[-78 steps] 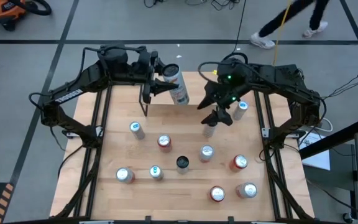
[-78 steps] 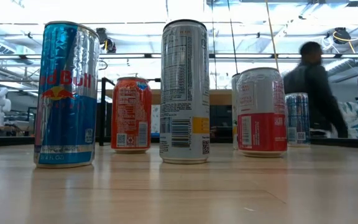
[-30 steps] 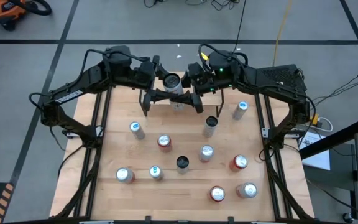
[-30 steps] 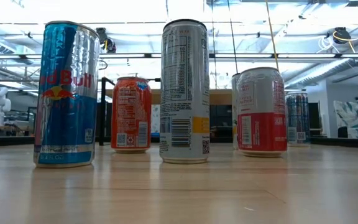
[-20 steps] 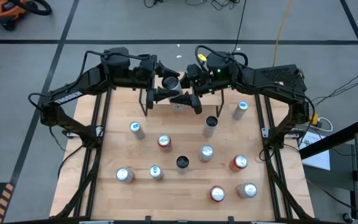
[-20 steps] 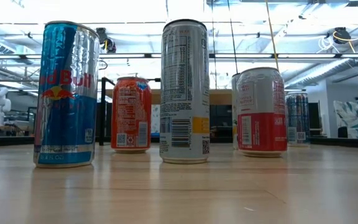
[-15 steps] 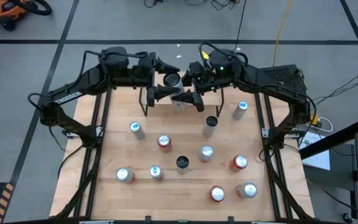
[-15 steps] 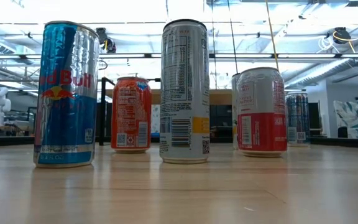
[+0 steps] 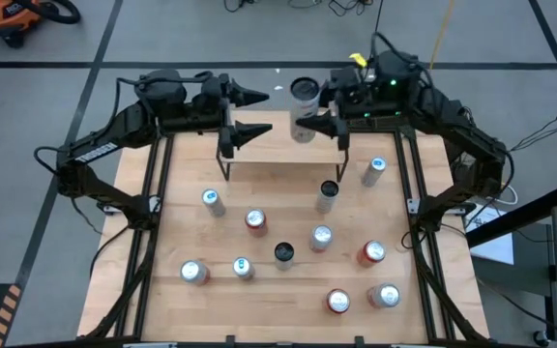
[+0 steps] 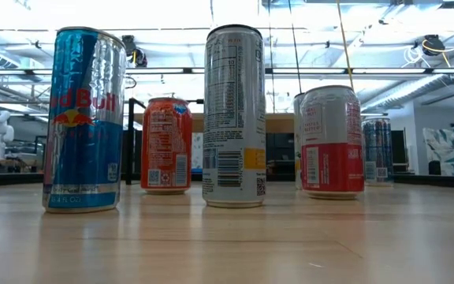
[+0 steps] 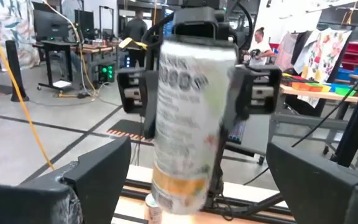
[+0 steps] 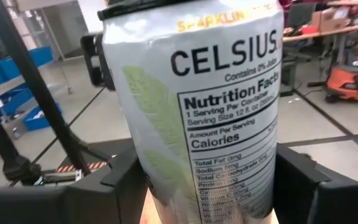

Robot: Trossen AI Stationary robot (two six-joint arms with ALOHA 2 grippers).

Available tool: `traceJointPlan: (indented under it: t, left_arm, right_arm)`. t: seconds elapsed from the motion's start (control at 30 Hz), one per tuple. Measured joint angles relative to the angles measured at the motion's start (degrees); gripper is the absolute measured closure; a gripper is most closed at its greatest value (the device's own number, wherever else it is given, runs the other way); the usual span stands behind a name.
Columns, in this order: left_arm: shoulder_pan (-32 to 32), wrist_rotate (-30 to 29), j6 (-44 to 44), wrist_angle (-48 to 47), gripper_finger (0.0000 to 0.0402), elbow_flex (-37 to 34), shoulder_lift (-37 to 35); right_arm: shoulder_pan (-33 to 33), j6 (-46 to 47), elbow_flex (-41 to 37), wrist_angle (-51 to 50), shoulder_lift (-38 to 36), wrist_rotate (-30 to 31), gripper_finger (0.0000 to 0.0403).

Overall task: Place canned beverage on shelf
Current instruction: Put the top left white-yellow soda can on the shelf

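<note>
A tall silver Celsius can is held upright in the air by my right gripper, above the far edge of the small wood-topped shelf on black legs. The can fills the right wrist view. My left gripper is open and empty to the can's left, its fingers pointing at the can with a gap between. The left wrist view shows the can between my right gripper's fingers. My right gripper pinches the can's side wall between its two fingers, one on each side, about the can's upper half. The fingers lie level and come from the table's right side. The can stands upright, lifted clear of the shelf and table.
Several cans stand on the table nearer the front, among them a black-topped one, a blue-topped one and a red one. The low view shows a blue can and a tall white can close up. People stand in the room beyond the table.
Both grippers were at the can over the shelf. My left gripper has opened, let go and drawn back toward the table's left edge. My right gripper has lifted the can upright, up and toward the far edge.
</note>
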Motion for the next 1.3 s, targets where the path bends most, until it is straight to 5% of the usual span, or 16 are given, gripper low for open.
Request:
traceJointPlan:
  t: [0.7,1.3]
  left_arm:
    - [-0.79,0.87,-10.44,11.14,0.0029,-0.16,13.8]
    - [-1.03,-0.31,-9.5,12.16,0.0135,-0.15,14.56]
  right_arm:
    - [-3.83,3.93,0.04,2.16,-0.38,-5.68,0.0165]
    - [-3.81,4.07,0.07,1.7,-0.31,-5.68,0.0165]
